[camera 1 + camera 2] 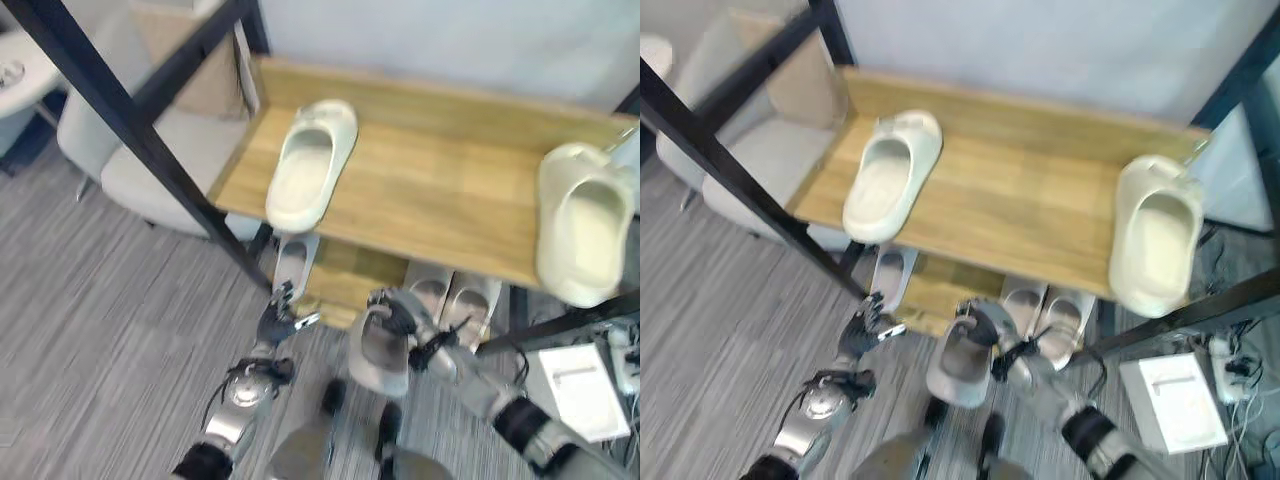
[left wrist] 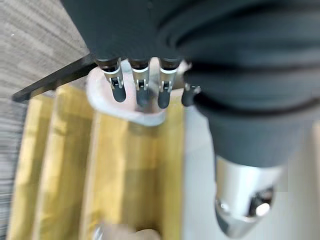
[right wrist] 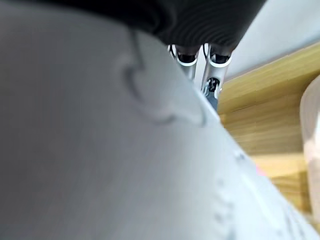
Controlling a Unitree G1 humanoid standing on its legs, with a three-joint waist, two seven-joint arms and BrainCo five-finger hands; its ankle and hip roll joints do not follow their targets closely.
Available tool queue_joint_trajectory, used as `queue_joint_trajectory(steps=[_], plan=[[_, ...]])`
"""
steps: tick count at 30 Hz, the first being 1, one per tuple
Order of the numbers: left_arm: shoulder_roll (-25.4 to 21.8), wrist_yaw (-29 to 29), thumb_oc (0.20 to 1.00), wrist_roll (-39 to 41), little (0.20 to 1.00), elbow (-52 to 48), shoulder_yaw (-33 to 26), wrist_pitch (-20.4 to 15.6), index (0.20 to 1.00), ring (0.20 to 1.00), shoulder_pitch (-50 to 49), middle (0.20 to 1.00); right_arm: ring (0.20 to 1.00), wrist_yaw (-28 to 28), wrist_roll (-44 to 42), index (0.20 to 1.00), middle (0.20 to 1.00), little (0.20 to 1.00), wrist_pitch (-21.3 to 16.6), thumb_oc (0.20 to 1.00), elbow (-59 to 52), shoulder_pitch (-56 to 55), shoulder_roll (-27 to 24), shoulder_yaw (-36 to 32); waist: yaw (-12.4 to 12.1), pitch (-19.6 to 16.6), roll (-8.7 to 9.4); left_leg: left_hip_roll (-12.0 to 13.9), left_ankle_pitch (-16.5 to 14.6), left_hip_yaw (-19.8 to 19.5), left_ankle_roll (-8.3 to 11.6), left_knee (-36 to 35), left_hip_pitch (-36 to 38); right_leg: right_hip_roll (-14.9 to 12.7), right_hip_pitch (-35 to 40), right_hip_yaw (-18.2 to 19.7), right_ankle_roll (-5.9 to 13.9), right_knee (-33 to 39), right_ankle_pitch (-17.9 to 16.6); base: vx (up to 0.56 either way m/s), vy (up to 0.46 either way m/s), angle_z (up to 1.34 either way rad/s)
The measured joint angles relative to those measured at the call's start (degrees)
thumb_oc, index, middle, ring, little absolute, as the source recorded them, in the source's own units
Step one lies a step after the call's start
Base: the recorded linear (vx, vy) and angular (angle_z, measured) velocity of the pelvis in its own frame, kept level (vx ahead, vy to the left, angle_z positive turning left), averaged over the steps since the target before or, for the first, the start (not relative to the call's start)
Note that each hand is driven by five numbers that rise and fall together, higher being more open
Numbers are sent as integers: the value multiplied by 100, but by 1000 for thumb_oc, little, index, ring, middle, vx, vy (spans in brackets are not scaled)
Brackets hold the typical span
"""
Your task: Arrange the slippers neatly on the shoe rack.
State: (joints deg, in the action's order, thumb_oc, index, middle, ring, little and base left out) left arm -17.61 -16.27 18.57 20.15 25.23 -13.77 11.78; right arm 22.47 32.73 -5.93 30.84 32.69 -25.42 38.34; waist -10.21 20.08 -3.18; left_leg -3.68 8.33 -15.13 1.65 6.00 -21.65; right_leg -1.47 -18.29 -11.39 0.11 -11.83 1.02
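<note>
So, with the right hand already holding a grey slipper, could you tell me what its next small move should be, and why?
Probably carry the grey slipper forward onto the lower shelf, into the gap between the single slipper and the pair. The right hand grips it just short of the shelf's front edge. The left hand hangs open beside the single slipper.

Even, soft indoor light; both wrist views blurred at close range.
</note>
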Motion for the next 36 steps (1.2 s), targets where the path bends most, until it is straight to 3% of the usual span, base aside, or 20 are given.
queue_joint_trajectory(steps=[2, 5, 13, 14, 15, 20, 30, 31, 32, 36], plan=[[-14, -80, 1000, 3, 1000, -1, -81, -9, 1000, 1000, 376, 1000, 200, 304, 115, 200, 200, 200, 173, 200, 132, 362, 1, -300, -134, 174, 22, -69, -128, -125, 154, 212, -481, -152, -697, -125, -126, -810, 355, -78, 2, 41], [-188, -207, 1000, 4, 1000, -459, -209, -21, 1000, 1000, 348, 1000, 200, 702, 235, 200, 200, 200, 390, 200, 140, 567, -23, -637, -300, 227, 91, -130, -164, -189, 100, 287, -789, -265, -1176, -183, -289, -1305, 629, -51, 6, 32], [-172, -332, 1000, 1, 1000, -840, -275, -181, 1000, 1000, 531, 1000, 200, 1393, 391, 200, 200, 200, 661, 200, 147, 770, -183, -998, -233, 204, 148, -307, -271, -276, 65, 907, -1530, -436, -1826, -300, -237, -1902, 848, 17, 4, 12], [-194, -334, 1000, 2, 1000, -889, -281, -183, 1000, 1000, 575, 1000, 200, 1489, 390, 200, 200, 200, 665, 200, 399, 947, -224, -981, -221, 171, 208, -363, -399, -281, 91, 1040, -1638, -492, -1917, -305, -275, -2019, 989, 110, -5, 12], [-349, -335, 1000, 1, 1000, -1044, -273, -226, 1000, 1000, 530, 1000, 200, 1620, 384, 200, 200, 200, 779, 200, 714, 1350, -283, -1020, -234, -17, 489, -376, -432, -243, 60, 1181, -1845, -482, -2064, -302, -240, -2091, 947, 15, 27, 11], [-339, -339, 1000, 2, 1000, -1051, -268, -236, 1000, 1000, 649, 1000, 200, 1864, 208, 200, 200, 200, 897, 200, 974, 1885, -39, -967, -270, -34, 506, -387, -435, -267, 56, 1211, -1979, -480, -2122, -348, -229, -1995, 942, 12, -1, 4], [-348, -367, 1000, 1, 1000, -1112, 1, -288, 1000, 1000, 855, 1000, 200, 1994, 99, 200, 200, 200, 1020, 200, 1273, 2329, -21, -765, -417, -42, 499, -418, -391, -499, 126, 1043, -2033, -492, -2112, -540, -210, -1883, 954, 26, -13, 11], [-351, -370, 1000, 0, 1000, -1113, -2, -292, 1000, 1000, 879, 1000, 438, 1998, 101, 438, 438, 438, 1018, 438, 1346, 2331, 2, -733, -434, -42, 498, -421, -390, -503, 126, 1042, -2036, -493, -2113, -543, -207, -1884, 962, 26, 4, 8], [-355, -372, 1000, 0, 1000, -1123, 2, -299, 1000, 1000, 934, 1000, 1000, 2009, 104, 1000, 1000, 1000, 1034, 1000, 1583, 2360, 41, -723, -438, -46, 492, -431, -390, -526, 128, 1037, -2045, -498, -2114, -560, -206, -1884, 973, 24, 9, 7], [-353, -389, 1000, -1, 1000, -1321, 2, -315, 1000, 1000, 970, 1000, 1000, 2007, 104, 1000, 1000, 1000, 1291, 1000, 1870, 2399, 35, -533, -428, -78, 487, -441, -386, -568, 135, 1038, -2138, -504, -2194, -585, -204, -1881, 979, 18, 12, 5]])
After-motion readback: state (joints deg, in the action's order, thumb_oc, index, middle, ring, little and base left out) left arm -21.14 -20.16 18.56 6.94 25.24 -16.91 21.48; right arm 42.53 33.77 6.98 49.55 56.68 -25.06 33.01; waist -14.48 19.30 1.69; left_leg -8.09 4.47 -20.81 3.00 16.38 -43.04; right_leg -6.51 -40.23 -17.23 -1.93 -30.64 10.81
